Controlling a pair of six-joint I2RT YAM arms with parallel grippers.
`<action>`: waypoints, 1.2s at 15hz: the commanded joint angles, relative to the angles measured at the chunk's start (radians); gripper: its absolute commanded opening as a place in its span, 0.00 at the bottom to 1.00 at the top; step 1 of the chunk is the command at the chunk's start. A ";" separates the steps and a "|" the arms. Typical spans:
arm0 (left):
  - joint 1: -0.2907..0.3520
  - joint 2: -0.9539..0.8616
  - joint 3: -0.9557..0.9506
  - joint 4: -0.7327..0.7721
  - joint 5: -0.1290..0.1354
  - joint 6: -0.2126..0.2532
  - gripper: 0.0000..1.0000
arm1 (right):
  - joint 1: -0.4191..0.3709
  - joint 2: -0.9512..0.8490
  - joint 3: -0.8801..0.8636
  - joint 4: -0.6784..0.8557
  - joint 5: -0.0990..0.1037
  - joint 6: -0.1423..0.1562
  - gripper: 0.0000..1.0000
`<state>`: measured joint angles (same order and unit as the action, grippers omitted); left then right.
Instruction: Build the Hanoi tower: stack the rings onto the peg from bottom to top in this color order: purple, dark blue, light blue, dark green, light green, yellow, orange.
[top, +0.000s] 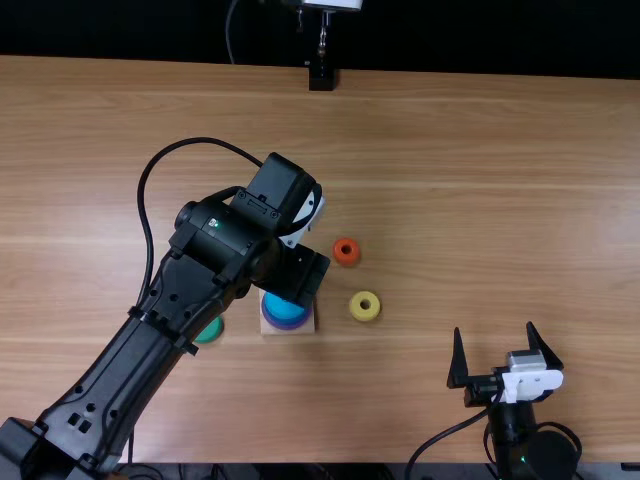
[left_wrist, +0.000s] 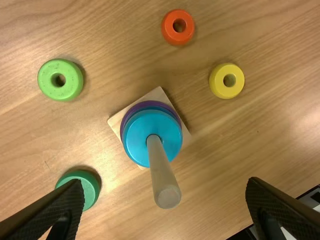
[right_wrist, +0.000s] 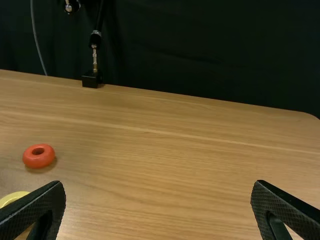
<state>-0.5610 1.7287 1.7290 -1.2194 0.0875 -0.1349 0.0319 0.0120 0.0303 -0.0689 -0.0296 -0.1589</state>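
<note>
A brown table (top: 480, 170) is being lit. The peg (left_wrist: 161, 175) is being circled by the purple ring (left_wrist: 140, 105), dark blue ring (left_wrist: 161, 108) and, on top, light blue ring (left_wrist: 136, 137). Around it, the dark green ring (left_wrist: 90, 186), light green ring (left_wrist: 46, 80), yellow ring (left_wrist: 229, 91) and orange ring (left_wrist: 179, 39) are being held up by wood. The left gripper (top: 300, 274), above the peg, and right gripper (top: 494, 328), well apart, are being held spread.
</note>
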 joint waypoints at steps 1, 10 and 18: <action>0.027 -0.001 0.046 0.004 0.008 0.002 1.00 | -0.010 -0.012 -0.015 0.000 0.007 -0.003 1.00; 0.276 -0.185 -0.126 0.249 -0.007 0.012 1.00 | -0.010 -0.012 -0.015 0.000 0.007 -0.003 1.00; 0.302 -0.264 -0.605 0.408 -0.078 0.223 1.00 | -0.010 -0.012 -0.015 0.000 0.007 -0.003 1.00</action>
<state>-0.2554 1.4929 1.1431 -0.8135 0.0273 0.0490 0.0319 0.0124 0.0303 -0.0692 -0.0292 -0.1589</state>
